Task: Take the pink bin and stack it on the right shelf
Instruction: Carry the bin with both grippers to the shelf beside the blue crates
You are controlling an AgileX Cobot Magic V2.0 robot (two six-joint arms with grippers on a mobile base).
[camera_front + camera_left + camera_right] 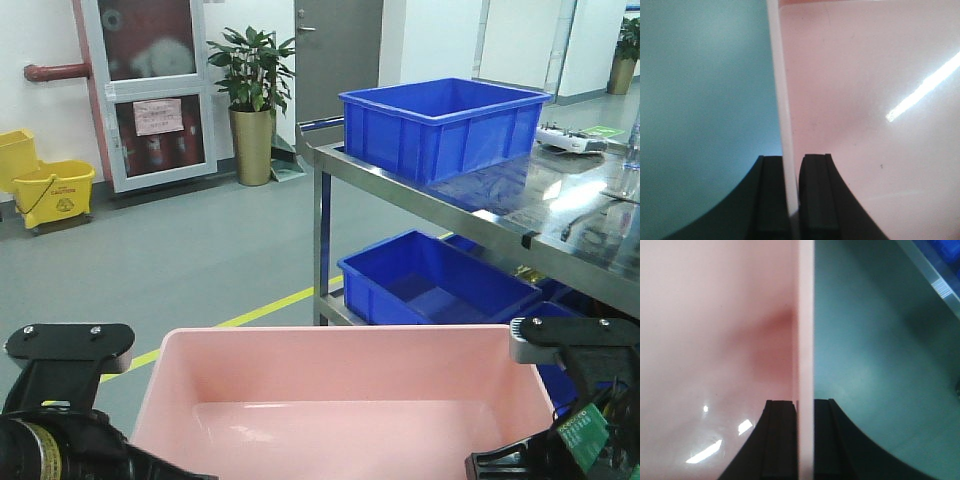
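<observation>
The pink bin (340, 400), pinched at its side rims by the left gripper (791, 195) and right gripper (805, 435), is held before the right shelf (545, 200). Carrying appears underway; lifting over the shelf top is required next.

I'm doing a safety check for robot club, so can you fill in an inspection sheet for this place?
Surface: shiny steel shelf top, reflective, black tape mark.
Job's things: pale pink plastic bin, empty, not yet on the shelf.
Clutter: deep blue plastic crate and white device on top; another blue crate below.
Grippers: left gripper and right gripper each shut on a bin wall.
Cables: a dark one on the shelf top, at the right.
Surroundings: potted plant, yellow mop bucket, grey door.
</observation>
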